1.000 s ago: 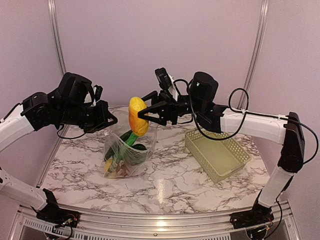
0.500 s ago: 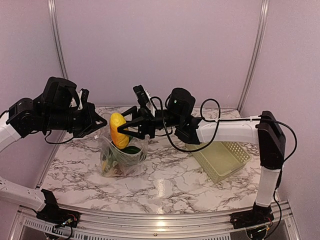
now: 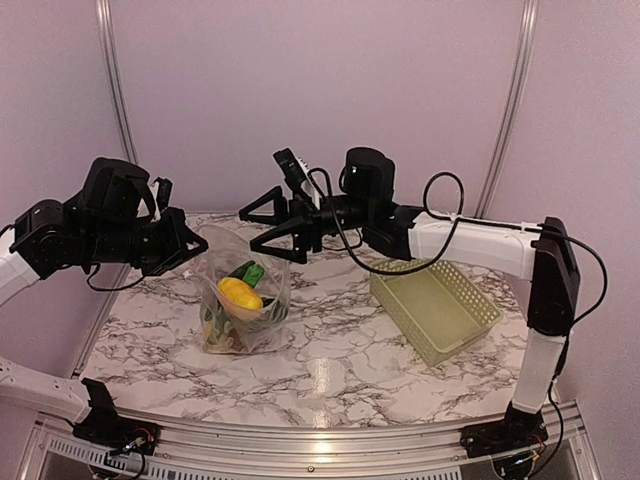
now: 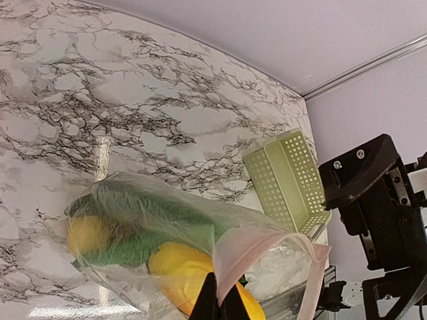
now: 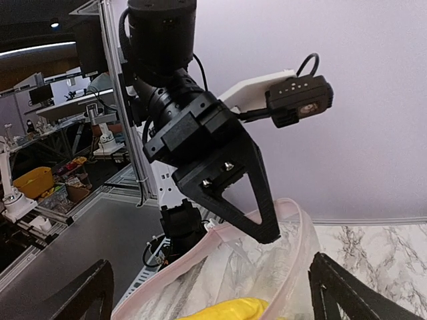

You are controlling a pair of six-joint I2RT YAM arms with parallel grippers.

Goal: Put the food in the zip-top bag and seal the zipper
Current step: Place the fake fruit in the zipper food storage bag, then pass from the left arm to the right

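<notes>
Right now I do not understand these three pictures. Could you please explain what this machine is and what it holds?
It is two robot arms at a marble table. One picture looks from above and behind; the other two come from a camera on each wrist. The left tool is shut on the rim of a clear bag, holding it open. Toy food lies inside, yellow and green. The right tool is open and empty above the bag. An empty green basket stands to the right.

I'm seeing the zip-top bag (image 3: 225, 265) as clear, crinkly plastic, shiny in its creases. The yellow oblong piece (image 3: 240, 293) inside looks smooth, slightly glossy. The surface (image 3: 370, 365) is polished marble-pattern, catching glare lower centre. The basket (image 3: 435, 305), right of frame, is matt perforated green plastic.
</notes>
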